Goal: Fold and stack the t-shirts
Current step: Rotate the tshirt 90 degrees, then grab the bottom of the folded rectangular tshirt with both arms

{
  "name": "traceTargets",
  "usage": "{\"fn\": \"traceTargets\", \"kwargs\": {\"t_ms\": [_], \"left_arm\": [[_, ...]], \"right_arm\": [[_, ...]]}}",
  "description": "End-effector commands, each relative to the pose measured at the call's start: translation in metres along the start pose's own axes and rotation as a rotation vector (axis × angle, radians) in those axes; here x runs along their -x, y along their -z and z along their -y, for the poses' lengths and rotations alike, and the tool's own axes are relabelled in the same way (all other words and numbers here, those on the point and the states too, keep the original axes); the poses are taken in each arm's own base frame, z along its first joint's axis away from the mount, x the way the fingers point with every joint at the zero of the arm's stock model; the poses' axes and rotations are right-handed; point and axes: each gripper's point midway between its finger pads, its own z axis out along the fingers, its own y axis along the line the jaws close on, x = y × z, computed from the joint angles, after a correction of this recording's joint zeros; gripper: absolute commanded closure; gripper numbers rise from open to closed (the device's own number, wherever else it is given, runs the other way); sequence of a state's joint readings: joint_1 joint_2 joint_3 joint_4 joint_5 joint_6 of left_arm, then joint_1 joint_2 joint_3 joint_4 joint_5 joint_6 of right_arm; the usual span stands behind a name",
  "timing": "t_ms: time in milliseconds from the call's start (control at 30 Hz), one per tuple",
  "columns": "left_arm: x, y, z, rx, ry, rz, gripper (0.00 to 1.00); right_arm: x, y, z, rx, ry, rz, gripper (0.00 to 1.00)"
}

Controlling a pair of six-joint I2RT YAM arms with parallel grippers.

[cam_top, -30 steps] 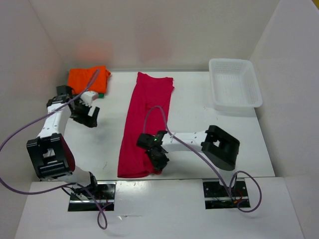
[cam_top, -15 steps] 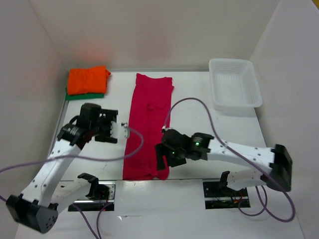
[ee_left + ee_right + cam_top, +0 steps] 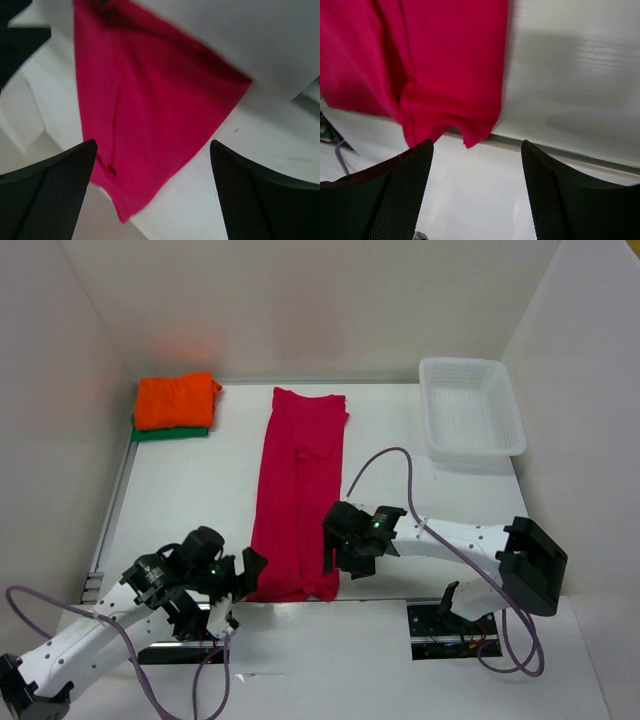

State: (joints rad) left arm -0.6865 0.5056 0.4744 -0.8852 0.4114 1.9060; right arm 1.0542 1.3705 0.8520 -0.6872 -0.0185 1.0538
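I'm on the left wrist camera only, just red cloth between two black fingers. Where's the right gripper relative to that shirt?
Observer: In the top view, the right gripper is at the near right corner of the magenta-red t-shirt, jaws apart and empty.
Operator: How does the whole shirt lie?
Observer: As one long narrow strip, running from the near edge of the table toward the far side.
Operator: And the finished ones?
Observer: The orange t-shirt lies folded on the green t-shirt in the far left corner.
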Motion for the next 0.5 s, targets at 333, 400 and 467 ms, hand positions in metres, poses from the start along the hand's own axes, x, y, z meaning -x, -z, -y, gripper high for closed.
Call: {"fn": "traceTargets", "kwargs": {"t_ms": [333, 400, 467], "left_arm": [[0.051, -0.057, 0.022, -0.208, -0.268, 0.248, 0.35], [0.049, -0.067, 0.021, -0.321, -0.239, 0.266, 0.35], [0.04, -0.072, 0.041, -0.509, -0.184, 0.252, 0.35]], "right_arm": [[0.017, -0.037, -0.004, -0.006, -0.001, -0.053, 0.24], [0.022, -0.036, -0.007, 0.002, 0.001, -0.045, 0.24], [0.024, -0.033, -0.004, -0.002, -0.008, -0.043, 0.24]]}}
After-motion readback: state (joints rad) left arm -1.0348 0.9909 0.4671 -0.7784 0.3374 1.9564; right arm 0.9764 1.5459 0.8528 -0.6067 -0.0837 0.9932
